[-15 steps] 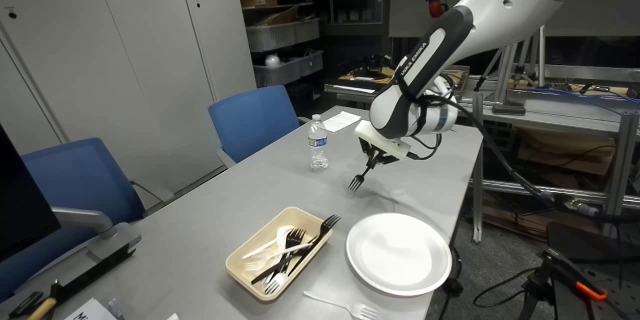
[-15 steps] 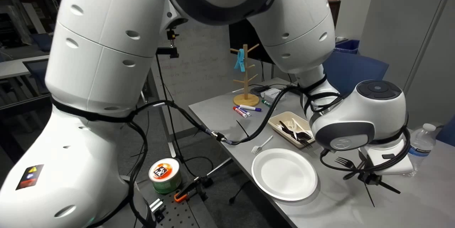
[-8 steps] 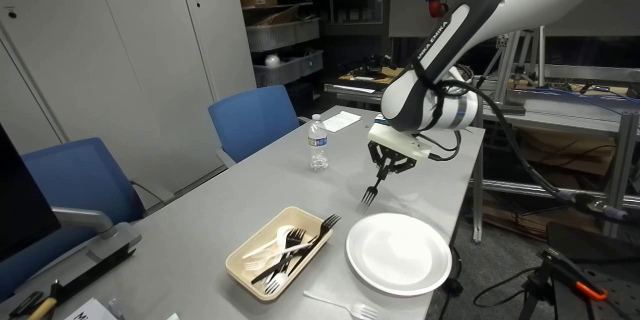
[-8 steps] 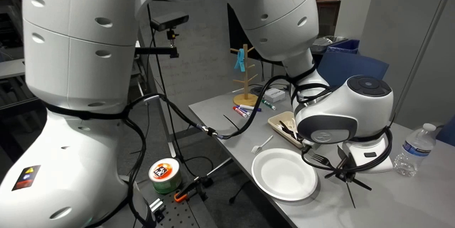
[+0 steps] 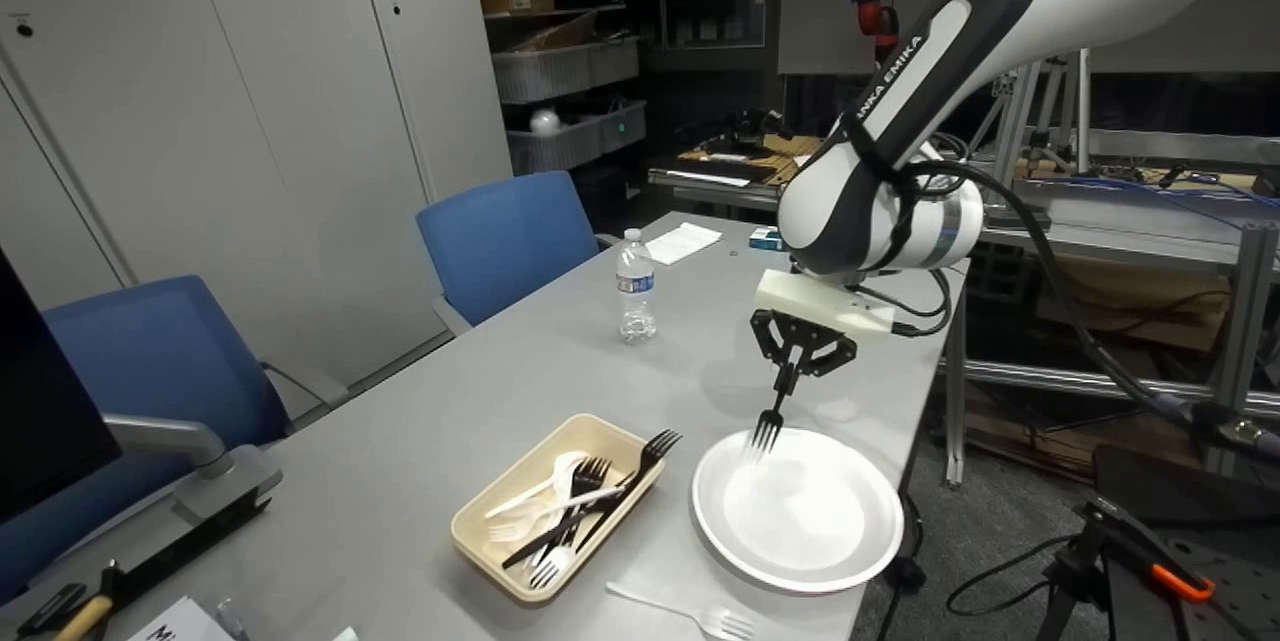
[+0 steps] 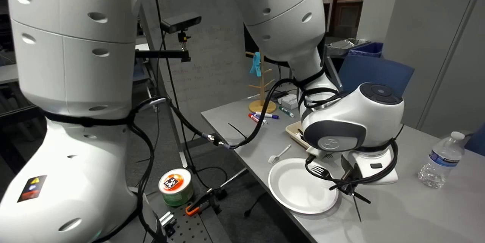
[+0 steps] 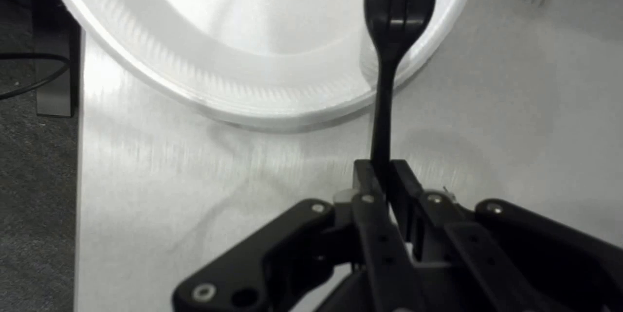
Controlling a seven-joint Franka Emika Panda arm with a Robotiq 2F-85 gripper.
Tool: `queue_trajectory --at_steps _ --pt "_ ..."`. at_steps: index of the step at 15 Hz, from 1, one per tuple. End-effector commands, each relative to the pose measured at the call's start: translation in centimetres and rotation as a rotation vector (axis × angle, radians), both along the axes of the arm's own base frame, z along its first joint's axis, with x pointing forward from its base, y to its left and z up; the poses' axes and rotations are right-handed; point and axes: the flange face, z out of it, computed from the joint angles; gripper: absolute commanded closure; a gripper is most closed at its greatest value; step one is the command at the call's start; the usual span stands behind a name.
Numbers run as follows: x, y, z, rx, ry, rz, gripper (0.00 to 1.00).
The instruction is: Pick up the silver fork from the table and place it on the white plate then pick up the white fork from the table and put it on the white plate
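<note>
A robot's gripper [image 7: 381,175], its jaws pinched tight on the tail of the handle, holds a black fork [image 7: 387,66] tilted tines-down at the rim of a white plate [image 5: 795,521] on a grey table [image 5: 540,371]. The wrist view puts the fork's head over the plate and its handle across the rim, with the gripper itself above bare table; whether the tines touch the plate cannot be told from here.

The job looks to be in its first half: delivery of the first fork, taken to be the "silver" one, with the release not yet made. The next move likely calls for carrying it farther in, until the handle clears the rim too, then lowering it and letting go; a drop here could tip it back over the edge. After that would come the white fork [image 5: 690,613], lying on the table near both the plate and the beige tray [image 5: 478,553].

Up close, the held fork reads black rather than silver: slim, smooth handle, narrow neck flaring into a rounded head, four tines and a small glint at their base. The tips run out of the wrist view and, in an exterior view, blur against the plate.
</note>
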Motion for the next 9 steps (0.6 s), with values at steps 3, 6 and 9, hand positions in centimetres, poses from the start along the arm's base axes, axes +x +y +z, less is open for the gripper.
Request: queue_trajectory --at_steps 3,6,9 --pt "-0.2 2.8 -2.6 -0.007 0.030 0.037 0.97" --pt "0.0 3.7 -3.5 -0.026 0.025 0.058 0.97" --pt "0.2 3.9 -3.9 -0.050 0.014 0.066 0.60"
